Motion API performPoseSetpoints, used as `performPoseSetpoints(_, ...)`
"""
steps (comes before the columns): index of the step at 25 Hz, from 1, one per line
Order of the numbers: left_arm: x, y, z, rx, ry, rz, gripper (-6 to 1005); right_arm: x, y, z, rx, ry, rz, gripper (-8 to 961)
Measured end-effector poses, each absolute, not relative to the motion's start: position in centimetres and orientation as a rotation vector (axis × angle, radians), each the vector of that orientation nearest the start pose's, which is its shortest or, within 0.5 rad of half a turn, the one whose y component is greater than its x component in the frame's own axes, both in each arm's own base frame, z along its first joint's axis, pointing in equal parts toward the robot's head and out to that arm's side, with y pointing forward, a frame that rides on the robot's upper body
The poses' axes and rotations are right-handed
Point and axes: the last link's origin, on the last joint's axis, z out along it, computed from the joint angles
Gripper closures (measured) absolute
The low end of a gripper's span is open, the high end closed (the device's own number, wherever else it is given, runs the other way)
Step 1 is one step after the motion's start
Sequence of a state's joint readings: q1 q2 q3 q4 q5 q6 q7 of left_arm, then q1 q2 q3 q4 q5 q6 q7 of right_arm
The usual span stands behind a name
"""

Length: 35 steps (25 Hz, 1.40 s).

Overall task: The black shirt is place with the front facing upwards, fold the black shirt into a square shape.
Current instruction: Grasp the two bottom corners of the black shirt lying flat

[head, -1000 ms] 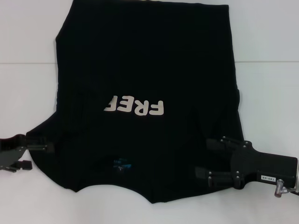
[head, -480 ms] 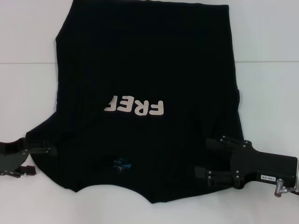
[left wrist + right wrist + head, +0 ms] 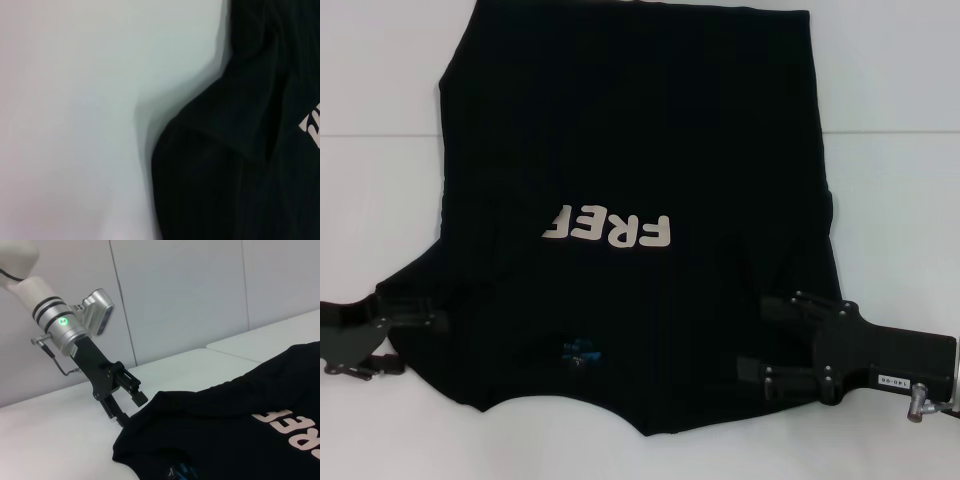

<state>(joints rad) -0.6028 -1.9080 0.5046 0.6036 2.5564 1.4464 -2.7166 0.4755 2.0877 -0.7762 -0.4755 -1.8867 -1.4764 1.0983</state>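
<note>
**Sleeves first: both grippers settle on the shirt's near corners**

Cloth covers most of the white table point(image 3: 900, 150): the black shirt point(image 3: 640, 130) lies flat, front up, collar end nearest the robot and hem at the far side. The right gripper point(image 3: 760, 340) sits over the shirt's right sleeve area, its two fingers spread apart, released, with fabric beneath them. The left gripper point(image 3: 415, 340) is at the left sleeve edge; in the right wrist view one finger point(image 3: 136, 395) rides above the cloth and the other seems tucked at its edge point(image 3: 120, 421), parted, not yet clenched.

To my eye the step is pinching both sleeves. Doing it well means catching only the sleeve layer on each side, closing both together, and lifting evenly so the body stays unwrinkled.

Pale lettering point(image 3: 610, 230) reads "FREE" upside down from here; the small blue neck label point(image 3: 582, 352) is too small to read.
</note>
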Motion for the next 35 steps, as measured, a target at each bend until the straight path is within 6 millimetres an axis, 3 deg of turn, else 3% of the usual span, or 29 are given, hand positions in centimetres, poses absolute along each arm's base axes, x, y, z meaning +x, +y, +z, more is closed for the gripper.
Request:
performPoseSetpoints(14,-32.6,35.9,4.8,2.151,2.626,0.316,116,27.9,30.4,-3.8,-2.715,0.501,0.729,12)
performPoseSetpoints(27,-33.0,36.1,4.7,2.230,2.623,0.264,131,27.8,30.4,-3.8,-2.720,0.495,0.738,11)
performPoseSetpoints(31,-33.2,36.1,4.9,2.251,2.628,0.239,308,27.7,30.3,-3.7,-2.726,0.487,0.746,11)
performPoseSetpoints(35,-33.3,36.0,4.8,2.255,2.626,0.226,418,27.6,30.3,-3.7,-2.724,0.487,0.749,12)
